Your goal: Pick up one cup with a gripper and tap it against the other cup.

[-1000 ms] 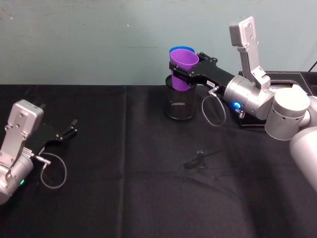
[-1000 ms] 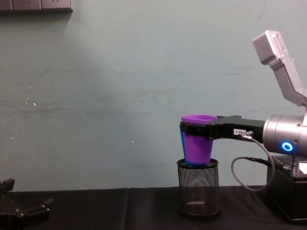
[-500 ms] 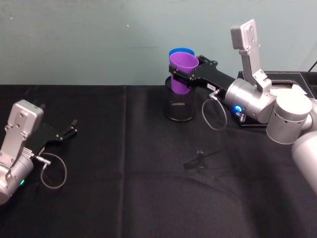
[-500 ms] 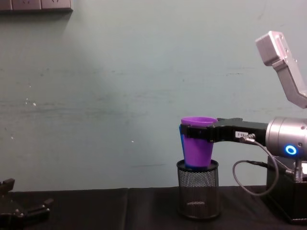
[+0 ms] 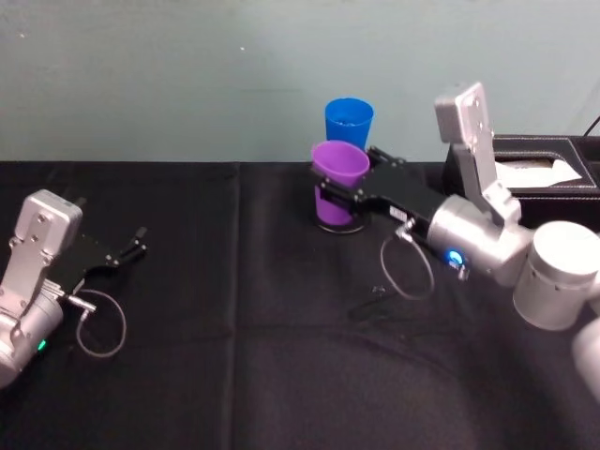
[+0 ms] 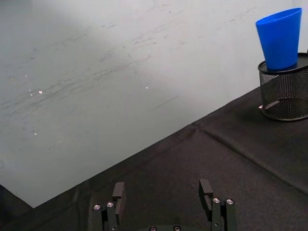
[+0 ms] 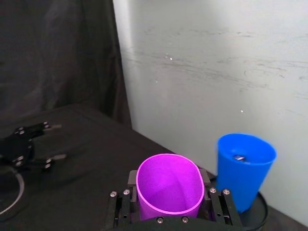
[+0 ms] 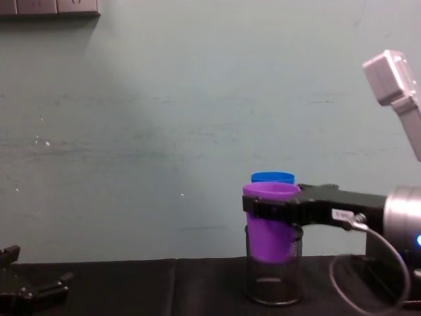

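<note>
While the left gripper [image 5: 127, 251] hangs idle above the black cloth [image 5: 234, 356] at the left side of the table, its jaws standing wide with nothing between them, all the work sits toward the middle and right. The purple cup [image 5: 337, 183] is off the table and upright, held clear of the cloth by the right gripper [image 5: 349, 185], whose jaws are closed across the cup's upper part just under the rim; the right wrist view confirms a finger pressed on either side of it [image 7: 168, 190]. The pick-up is therefore judged complete. The blue cup [image 5: 348, 122] stands just behind the purple cup, seated on top of the black mesh holder [image 6: 285, 94] near the wall, its rim a little higher than the purple one in the chest view. In the right wrist view the two cups sit close side by side with a gripper finger and a narrow gap between them, so no contact is seen at this moment. The tap itself appears done: the held cup was up against the blue cup earlier and has since moved away from it. A tissue box [image 5: 544, 173] stands at the far right, well clear of both cups.
</note>
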Tool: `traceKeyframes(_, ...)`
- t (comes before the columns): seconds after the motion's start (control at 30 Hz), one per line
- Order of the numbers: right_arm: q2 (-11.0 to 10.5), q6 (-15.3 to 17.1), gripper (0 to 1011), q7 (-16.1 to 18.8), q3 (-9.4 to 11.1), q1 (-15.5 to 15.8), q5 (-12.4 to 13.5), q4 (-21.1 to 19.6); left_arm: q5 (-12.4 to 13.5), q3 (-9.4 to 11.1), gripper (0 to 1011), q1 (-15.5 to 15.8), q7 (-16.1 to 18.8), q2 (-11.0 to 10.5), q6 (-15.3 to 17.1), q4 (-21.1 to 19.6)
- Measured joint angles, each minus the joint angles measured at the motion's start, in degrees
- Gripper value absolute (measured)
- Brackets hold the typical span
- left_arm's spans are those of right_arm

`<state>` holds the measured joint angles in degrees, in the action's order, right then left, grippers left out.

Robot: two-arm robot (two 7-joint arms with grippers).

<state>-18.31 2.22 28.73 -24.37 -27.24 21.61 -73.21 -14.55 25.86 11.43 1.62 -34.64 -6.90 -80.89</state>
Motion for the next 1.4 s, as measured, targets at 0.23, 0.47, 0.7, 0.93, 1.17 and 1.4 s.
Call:
traceKeyframes(0.23, -3.6, -0.06, 729, -2.24, 0.84, 7.9, 0.22, -8.15, 0.0, 0.0, 1000, 0.0, 0.0, 0.0, 0.0, 0.0)
traceKeyframes(0.47, -5.65, -3.25, 729, -4.24, 1.69, 14.79, -1.01, -12.37, 0.0, -0.01, 1000, 0.0, 0.0, 0.0, 0.0, 0.0)
traceKeyframes(0.7, -5.27, -7.84, 729, -4.81, 2.62, 18.03, -2.58, -11.38, 0.0, 0.0, 1000, 0.0, 0.0, 0.0, 0.0, 0.0)
traceKeyframes(0.93, -4.06, -9.49, 729, -5.08, 3.03, 18.76, -3.95, -8.6, 0.0, -0.01, 1000, 0.0, 0.0, 0.0, 0.0, 0.0)
traceKeyframes(1.17, -2.53, -11.01, 729, -4.81, 3.32, 18.74, -5.07, -5.24, 0.0, 0.0, 1000, 0.0, 0.0, 0.0, 0.0, 0.0)
traceKeyframes(1.4, -1.82, -12.06, 729, -4.46, 3.65, 18.7, -5.38, -4.29, 0.0, 0.0, 1000, 0.0, 0.0, 0.0, 0.0, 0.0)
